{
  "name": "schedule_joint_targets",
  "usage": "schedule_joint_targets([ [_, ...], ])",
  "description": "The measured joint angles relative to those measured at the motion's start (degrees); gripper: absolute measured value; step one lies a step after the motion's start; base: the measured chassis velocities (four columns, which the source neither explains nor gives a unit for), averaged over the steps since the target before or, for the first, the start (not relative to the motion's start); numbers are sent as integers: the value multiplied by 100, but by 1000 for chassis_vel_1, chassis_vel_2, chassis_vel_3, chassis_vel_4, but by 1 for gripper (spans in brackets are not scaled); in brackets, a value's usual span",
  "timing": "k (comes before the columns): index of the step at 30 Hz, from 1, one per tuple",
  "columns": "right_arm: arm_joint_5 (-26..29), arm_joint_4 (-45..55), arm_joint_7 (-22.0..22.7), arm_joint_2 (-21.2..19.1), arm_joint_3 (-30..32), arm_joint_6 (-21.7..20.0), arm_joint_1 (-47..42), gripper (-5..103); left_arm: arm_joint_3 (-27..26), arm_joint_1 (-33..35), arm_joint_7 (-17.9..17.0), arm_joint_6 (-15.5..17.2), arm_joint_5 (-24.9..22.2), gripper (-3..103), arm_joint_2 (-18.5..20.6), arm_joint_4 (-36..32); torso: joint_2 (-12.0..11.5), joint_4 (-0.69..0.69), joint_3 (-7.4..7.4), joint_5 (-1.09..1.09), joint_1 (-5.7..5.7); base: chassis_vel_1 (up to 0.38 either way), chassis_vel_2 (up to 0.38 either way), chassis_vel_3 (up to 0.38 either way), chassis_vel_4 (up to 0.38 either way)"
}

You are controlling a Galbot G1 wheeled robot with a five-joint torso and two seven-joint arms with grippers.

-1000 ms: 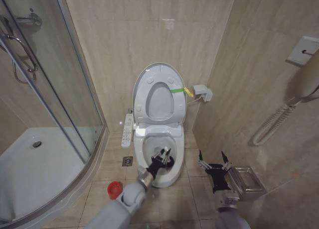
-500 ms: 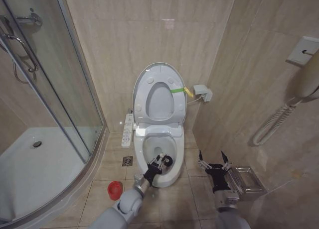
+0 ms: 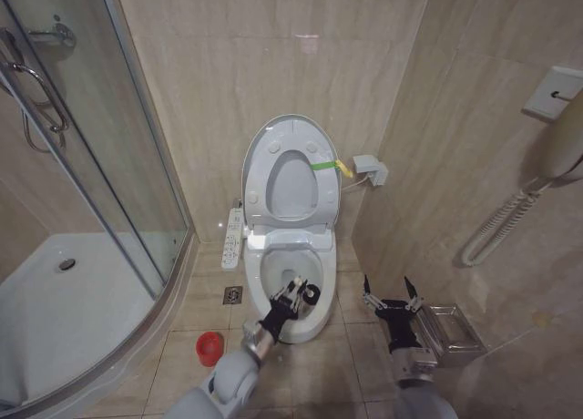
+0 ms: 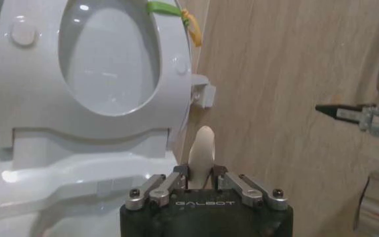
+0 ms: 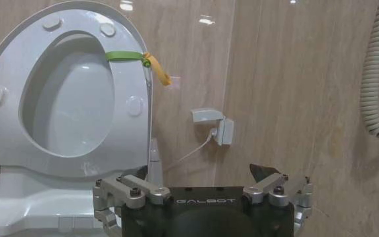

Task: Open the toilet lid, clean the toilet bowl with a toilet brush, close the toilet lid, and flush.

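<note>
The toilet lid (image 3: pixel 290 124) stands raised against the back wall with the white seat ring in front of it, and the green-and-yellow tab (image 3: pixel 330 167) is on its right edge. Below it the toilet bowl (image 3: pixel 270 266) lies uncovered. My left gripper (image 3: pixel 291 297) is over the bowl's front, shut on the toilet brush, whose black head (image 3: pixel 311 293) sits inside the bowl. In the left wrist view the pale handle (image 4: pixel 205 143) rises between the closed fingers of my left gripper (image 4: pixel 199 174). The brush's red holder (image 3: pixel 209 347) stands on the floor to the left. My right gripper (image 3: pixel 387 290) hangs open beside the bowl, holding nothing.
A glass shower enclosure (image 3: pixel 82 164) fills the left side. A button panel (image 3: pixel 234 238) and a floor drain (image 3: pixel 233 294) lie left of the bowl. A metal box (image 3: pixel 448 328) sits by the right wall, and a coiled cord (image 3: pixel 496 226) hangs above it.
My left arm has drawn back a little, and the brush head has shifted slightly right and toward the bowl's front. The right arm has not moved.
</note>
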Motion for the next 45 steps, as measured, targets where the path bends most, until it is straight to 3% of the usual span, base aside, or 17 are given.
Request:
schedule_joint_targets([
  [10,0,0,0,0,0,0,0,100,-83,-25,-96,37,-86,22,-14,239,0,-2,0,-1,0,0,0,0,0],
  [19,0,0,0,0,0,0,0,100,-185,-529,189,-443,-166,22,-308,1139,-1,-2,0,-1,1,0,0,0,0],
  [23,0,0,0,0,0,0,0,100,-140,-558,169,-400,-227,22,-272,876,-1,-3,0,0,1,0,0,0,0],
  [31,0,0,0,0,0,0,0,100,-58,-126,-16,-169,-130,22,160,-19,-1,-1,0,0,0,0,0,0,0],
  [36,0,0,1,0,0,0,0,100,-123,-48,-57,-141,-96,22,232,18,-1,-1,0,0,0,0,0,0,0],
  [42,0,0,0,0,0,0,0,100,-224,-256,124,-424,-90,22,71,573,-1,-2,0,0,0,0,0,0,0],
  [45,0,0,0,0,0,0,0,100,-242,-515,425,-784,-155,22,-128,1150,-1,-2,0,0,1,0,0,0,0],
])
